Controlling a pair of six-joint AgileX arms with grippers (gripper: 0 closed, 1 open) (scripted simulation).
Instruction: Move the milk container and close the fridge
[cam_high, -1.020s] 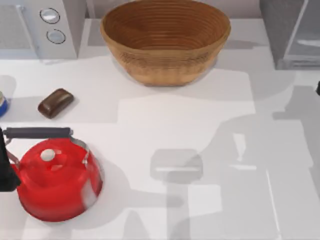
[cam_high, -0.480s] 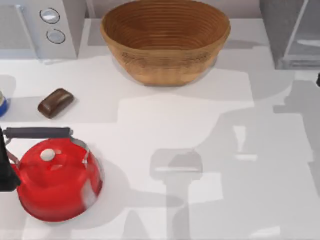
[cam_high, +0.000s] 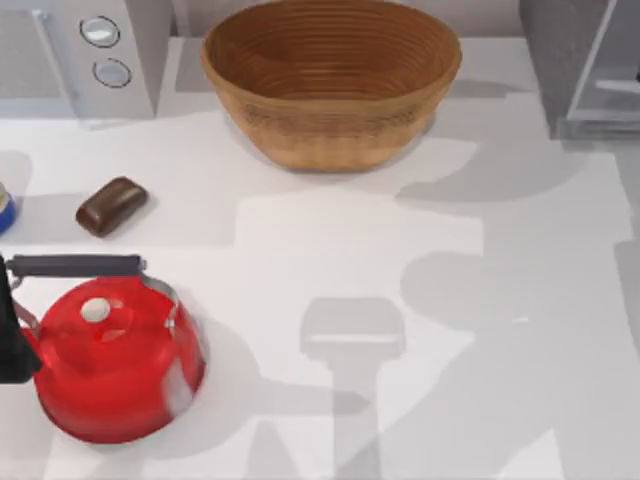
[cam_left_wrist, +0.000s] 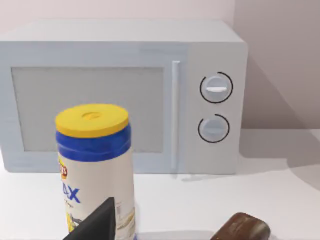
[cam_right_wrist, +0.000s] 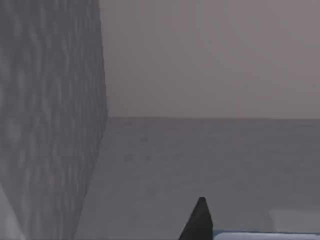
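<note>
The fridge (cam_high: 556, 60) is the dark grey speckled box at the back right, and its lighter glassy door (cam_high: 608, 70) stands swung out. A dark tip of my right gripper (cam_high: 637, 76) shows at the right edge beside that door. In the right wrist view the fridge's speckled wall (cam_right_wrist: 50, 100) rises close by. There, a strip of the milk container's blue top (cam_right_wrist: 265, 234) lies against the inner side of one black fingertip (cam_right_wrist: 200, 222). My left gripper (cam_high: 8, 330) is parked at the left edge, one fingertip (cam_left_wrist: 97, 225) showing, its jaws wide.
A woven basket (cam_high: 330, 140) sits at the back centre and a light grey microwave (cam_high: 80, 55) at the back left. A red kettle (cam_high: 115, 365), a brown bar (cam_high: 110, 205) and a yellow-lidded blue can (cam_left_wrist: 95, 160) stand on the left.
My right gripper has travelled along the right edge toward the fridge, and its shadow on the table has shifted with it. The left arm and the objects on the left are unmoved.
</note>
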